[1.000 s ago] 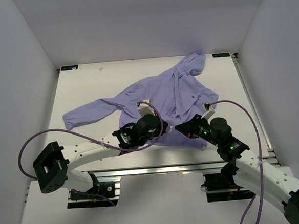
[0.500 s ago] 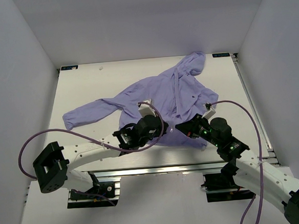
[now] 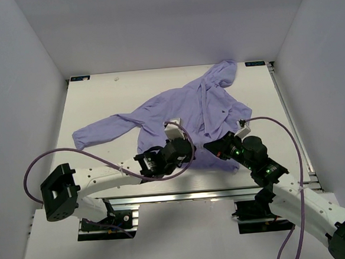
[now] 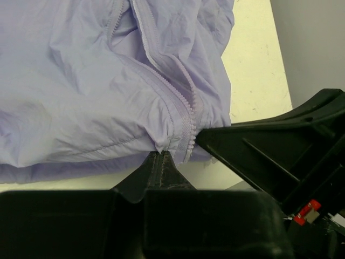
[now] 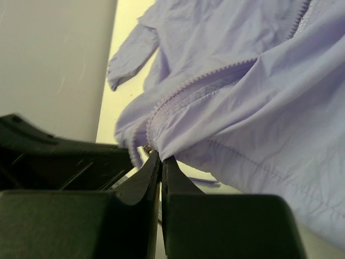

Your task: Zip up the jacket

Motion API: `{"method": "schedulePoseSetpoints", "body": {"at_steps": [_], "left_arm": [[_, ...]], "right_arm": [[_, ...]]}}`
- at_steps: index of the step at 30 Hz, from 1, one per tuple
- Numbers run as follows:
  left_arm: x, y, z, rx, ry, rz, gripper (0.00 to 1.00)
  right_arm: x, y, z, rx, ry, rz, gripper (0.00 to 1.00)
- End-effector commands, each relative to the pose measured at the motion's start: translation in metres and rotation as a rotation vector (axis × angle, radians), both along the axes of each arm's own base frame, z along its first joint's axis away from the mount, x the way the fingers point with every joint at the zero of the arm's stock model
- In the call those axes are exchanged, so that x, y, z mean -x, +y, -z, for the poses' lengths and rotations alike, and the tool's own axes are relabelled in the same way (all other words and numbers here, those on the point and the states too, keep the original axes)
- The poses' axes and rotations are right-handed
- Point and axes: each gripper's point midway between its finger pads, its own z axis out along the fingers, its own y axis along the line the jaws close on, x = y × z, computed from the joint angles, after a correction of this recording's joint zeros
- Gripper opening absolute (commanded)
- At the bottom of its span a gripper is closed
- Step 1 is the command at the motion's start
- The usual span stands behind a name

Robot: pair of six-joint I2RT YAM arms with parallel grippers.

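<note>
The lavender jacket [image 3: 189, 107] lies spread on the table, hood at the far right and one sleeve [image 3: 95, 132] stretched to the left. Both grippers meet at its near hem. My left gripper [image 3: 192, 151] is shut on the hem, just beside the bottom of one zipper row [image 4: 186, 116]. My right gripper [image 3: 209, 144] is shut on the hem of the other front panel, at the foot of its zipper teeth [image 5: 188, 89]. A small metal piece [image 5: 146, 148] shows by the right fingertips. The two front edges lie apart above the grips.
The cream table [image 3: 99, 99] is boxed in by white walls on three sides. A metal rail [image 3: 195, 194] runs along the near edge. The purple cables of both arms loop over the near part. A small white speck [image 3: 117, 78] lies at the far left.
My left gripper has shifted slightly right and toward the near edge, dragging the hem with it. The right gripper has hardly moved.
</note>
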Motion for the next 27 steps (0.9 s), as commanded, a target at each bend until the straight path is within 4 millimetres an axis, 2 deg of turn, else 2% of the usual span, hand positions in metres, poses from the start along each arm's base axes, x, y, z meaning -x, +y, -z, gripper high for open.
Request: {"method": "schedulePoseSetpoints", "body": {"at_steps": [1, 3, 7, 12, 17, 27], "left_arm": [[0.002, 0.000, -0.016, -0.019, -0.041, -0.040, 0.00], [0.001, 0.005, -0.017, -0.047, -0.067, -0.078, 0.00], [0.007, 0.001, -0.020, -0.086, -0.098, -0.099, 0.00], [0.002, 0.005, -0.022, -0.088, -0.112, -0.157, 0.00], [-0.008, 0.007, -0.021, -0.119, -0.137, -0.223, 0.00], [-0.009, 0.000, -0.022, -0.121, -0.142, -0.222, 0.00]], "right_arm": [[-0.012, -0.009, -0.015, -0.008, 0.023, 0.095, 0.00], [-0.012, -0.014, -0.005, 0.030, 0.069, 0.118, 0.00], [-0.008, -0.009, -0.004, 0.033, 0.073, 0.082, 0.00], [-0.001, -0.010, 0.004, 0.041, 0.082, 0.062, 0.00], [0.005, -0.007, -0.002, 0.019, 0.074, 0.029, 0.00], [0.002, -0.003, -0.010, -0.004, 0.052, 0.020, 0.00]]}}
